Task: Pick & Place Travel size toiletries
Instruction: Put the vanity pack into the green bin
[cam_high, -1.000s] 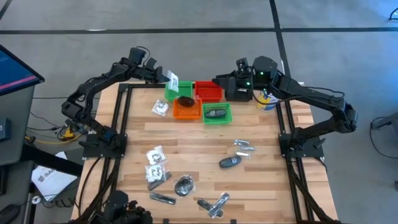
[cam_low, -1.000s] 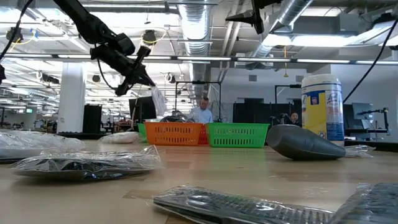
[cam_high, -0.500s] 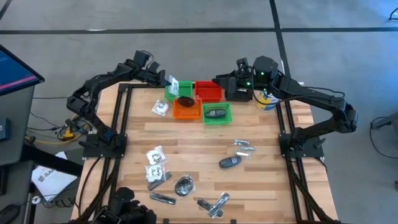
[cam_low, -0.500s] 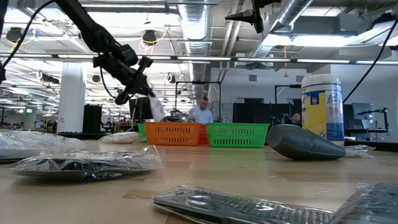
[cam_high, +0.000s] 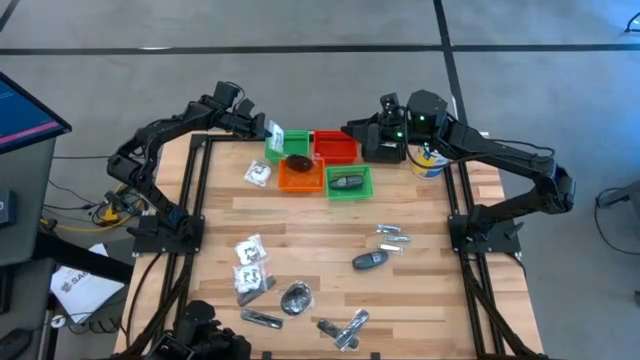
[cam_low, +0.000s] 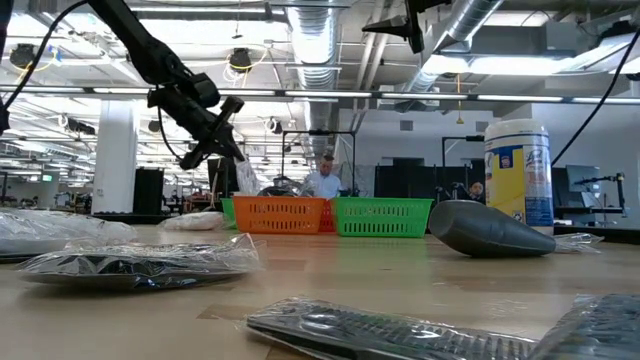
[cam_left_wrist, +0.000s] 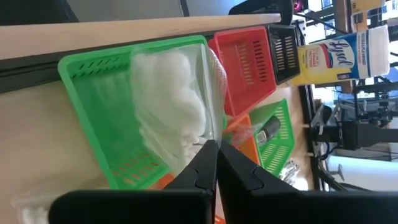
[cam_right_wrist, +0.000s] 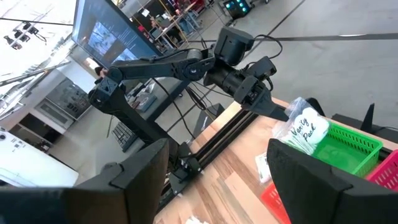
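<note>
Packet (cam_high: 277, 136) lowered, upright over green tray (cam_high: 272, 152).

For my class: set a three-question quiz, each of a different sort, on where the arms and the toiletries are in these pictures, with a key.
1. True or false: the left gripper is shut on the clear packet of white contents over the back green tray.
2. Which tray holds a dark grey oval? A red, B orange, C front green tray.
3. Fill in: the right gripper waits by the ____ tray, jaws open.

Key: 1 true; 2 C; 3 red.
</note>
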